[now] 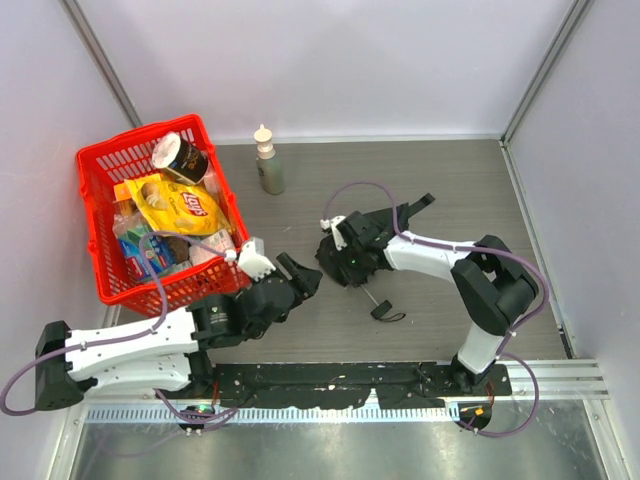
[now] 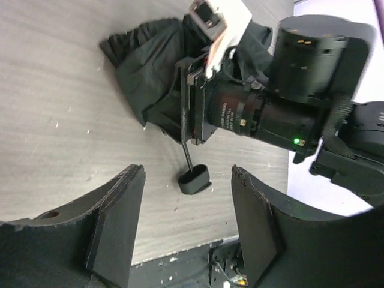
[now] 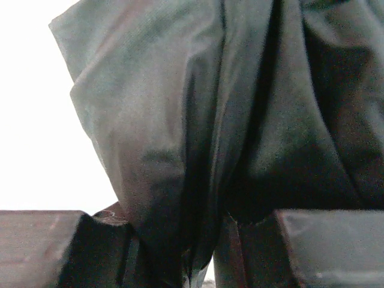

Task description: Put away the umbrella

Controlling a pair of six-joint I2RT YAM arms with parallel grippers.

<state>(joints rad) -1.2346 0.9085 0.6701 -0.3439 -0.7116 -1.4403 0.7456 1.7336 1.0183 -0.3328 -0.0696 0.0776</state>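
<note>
A red basket (image 1: pixel 97 240) full of snack packets stands on the grey table (image 1: pixel 450 190), a bottle (image 1: pixel 269 165) near it.

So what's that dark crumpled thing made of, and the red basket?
The umbrella looks like thin woven fabric, dark charcoal and matte: it hangs in soft folds. Its handle seems hard black plastic, with smooth rounded edges. The red basket looks like moulded plastic: a rigid open lattice.

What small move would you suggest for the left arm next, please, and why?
Probably ease the left end effector forward to straddle the handle of the umbrella: its jaws stand open, the handle lies just ahead, and the right end effector grips the fabric.
</note>
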